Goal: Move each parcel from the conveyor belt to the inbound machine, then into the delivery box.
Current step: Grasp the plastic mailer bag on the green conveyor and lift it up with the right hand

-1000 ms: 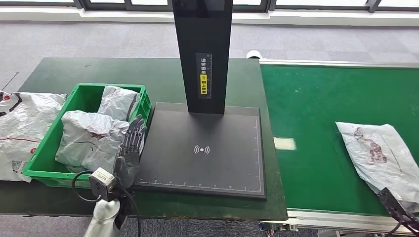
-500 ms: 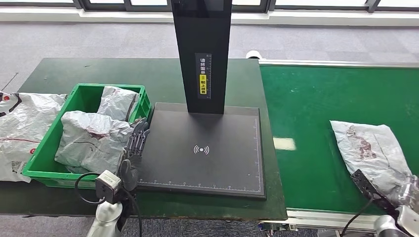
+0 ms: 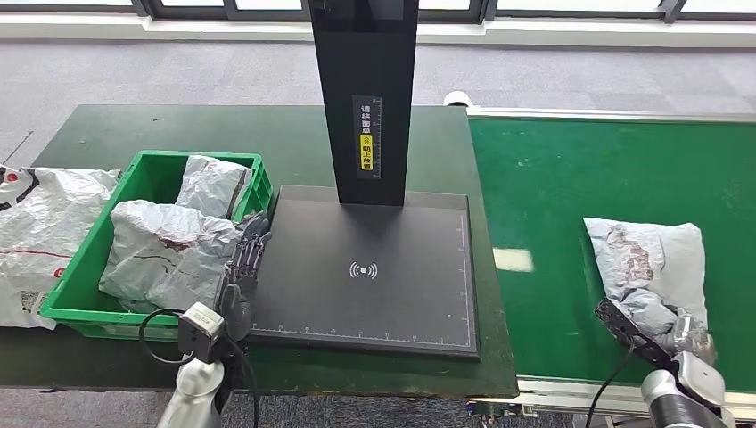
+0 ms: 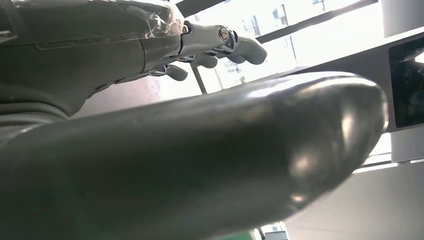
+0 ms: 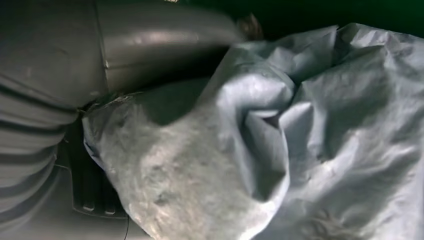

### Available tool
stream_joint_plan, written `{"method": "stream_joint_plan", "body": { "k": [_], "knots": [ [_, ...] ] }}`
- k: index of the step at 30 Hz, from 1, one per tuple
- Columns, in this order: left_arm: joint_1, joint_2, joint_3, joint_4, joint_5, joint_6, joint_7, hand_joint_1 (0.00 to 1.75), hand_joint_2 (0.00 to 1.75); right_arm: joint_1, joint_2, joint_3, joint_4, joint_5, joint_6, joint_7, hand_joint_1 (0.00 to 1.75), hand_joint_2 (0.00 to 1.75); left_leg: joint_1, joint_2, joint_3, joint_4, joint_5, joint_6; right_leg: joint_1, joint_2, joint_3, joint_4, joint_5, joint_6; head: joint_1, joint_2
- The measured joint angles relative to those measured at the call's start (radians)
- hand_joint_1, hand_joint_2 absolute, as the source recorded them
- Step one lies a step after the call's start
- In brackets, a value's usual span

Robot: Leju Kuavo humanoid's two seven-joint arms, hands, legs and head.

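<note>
A grey plastic parcel lies on the green conveyor belt at the right, its near end bunched up. My right hand grips that bunched end at the belt's front edge. In the right wrist view the crumpled parcel presses against the palm under the thumb. The black inbound machine stands bare in the middle. My left hand holds nothing, fingers stretched out, between the machine and the green delivery box.
Two grey parcels lie in the delivery box. A white parcel rests on the dark green table left of the box. The machine's black column rises behind its platform.
The parcel has moved left along the belt and its near end has crumpled. My right hand came in from the lower right corner and took hold of it. My left hand sank slightly.
</note>
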Motion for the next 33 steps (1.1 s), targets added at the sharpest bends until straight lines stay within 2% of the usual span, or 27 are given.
{"method": "stream_joint_plan", "body": {
  "k": [7, 13, 19, 21, 23, 25, 27, 30, 33],
  "knots": [
    [-0.014, 0.000, 0.000, 0.021, 0.000, 0.001, 0.000, 0.00, 0.00, -0.001, 0.006, 0.023, 0.003, -0.005, 0.009, -0.007, 1.75, 1.75, 0.000, 0.000, 0.000, 0.000, 0.000, 0.000, 0.000, 0.000, 0.000, 0.000, 0.000, 0.000, 0.000, 0.000],
    [-0.007, -0.001, 0.000, 0.019, -0.016, 0.008, 0.000, 0.00, 0.00, -0.007, 0.017, 0.026, 0.000, -0.064, -0.077, -0.056, 1.75, 1.75, 0.000, -0.001, -0.001, 0.000, 0.000, 0.000, 0.000, -0.001, 0.000, 0.000, 0.000, 0.000, 0.000, 0.000],
    [-0.003, -0.003, 0.001, 0.016, -0.023, 0.008, 0.000, 0.00, 0.00, -0.015, 0.026, 0.026, -0.003, -0.082, -0.097, -0.069, 1.75, 1.75, 0.000, -0.002, -0.001, 0.000, 0.000, 0.000, 0.000, -0.002, 0.000, 0.000, 0.000, 0.000, 0.000, 0.000],
    [0.001, -0.004, 0.003, 0.012, -0.028, 0.008, 0.000, 0.00, 0.00, -0.012, 0.031, 0.026, -0.013, -0.133, -0.147, -0.122, 1.75, 1.75, 0.000, -0.002, -0.001, 0.000, 0.000, 0.000, 0.000, -0.002, 0.000, 0.000, 0.000, 0.000, 0.000, 0.000],
    [0.009, -0.007, 0.006, 0.004, -0.031, 0.009, 0.000, 0.00, 0.00, 0.001, 0.044, 0.026, -0.055, -0.245, -0.226, -0.233, 1.75, 1.75, 0.000, -0.002, -0.001, 0.000, 0.000, 0.000, 0.000, -0.002, 0.000, 0.001, 0.000, 0.000, 0.000, 0.000],
    [0.018, -0.009, 0.008, -0.005, -0.026, 0.011, 0.000, 0.00, 0.00, 0.043, 0.073, 0.030, -0.156, -0.402, -0.278, -0.359, 1.75, 1.75, 0.000, -0.004, -0.001, 0.000, 0.000, 0.000, 0.000, -0.004, 0.000, 0.000, -0.001, 0.000, 0.000, 0.000],
    [0.026, -0.009, 0.008, -0.010, -0.010, 0.017, 0.000, 0.00, 0.00, 0.121, 0.121, 0.053, -0.331, -0.569, -0.289, -0.452, 1.75, 1.75, 0.001, -0.007, -0.002, 0.000, 0.000, 0.000, 0.001, -0.007, 0.000, 0.001, -0.002, -0.001, 0.000, 0.000],
    [0.027, -0.008, 0.008, -0.009, 0.013, 0.022, 0.000, 0.00, 0.00, 0.260, 0.215, 0.139, -0.642, -0.764, -0.278, -0.536, 1.75, 1.75, 0.001, -0.008, -0.003, -0.002, 0.000, -0.001, 0.001, -0.009, -0.001, 0.002, -0.003, -0.003, 0.000, 0.000],
    [0.021, -0.009, 0.007, -0.004, 0.020, 0.027, 0.000, 0.00, 0.00, 0.357, 0.298, 0.268, -0.899, -0.824, -0.268, -0.577, 1.75, 1.75, 0.001, -0.005, -0.002, -0.002, 0.000, -0.002, 0.001, -0.006, -0.004, 0.003, -0.004, -0.005, 0.000, 0.000]
  ]
}}
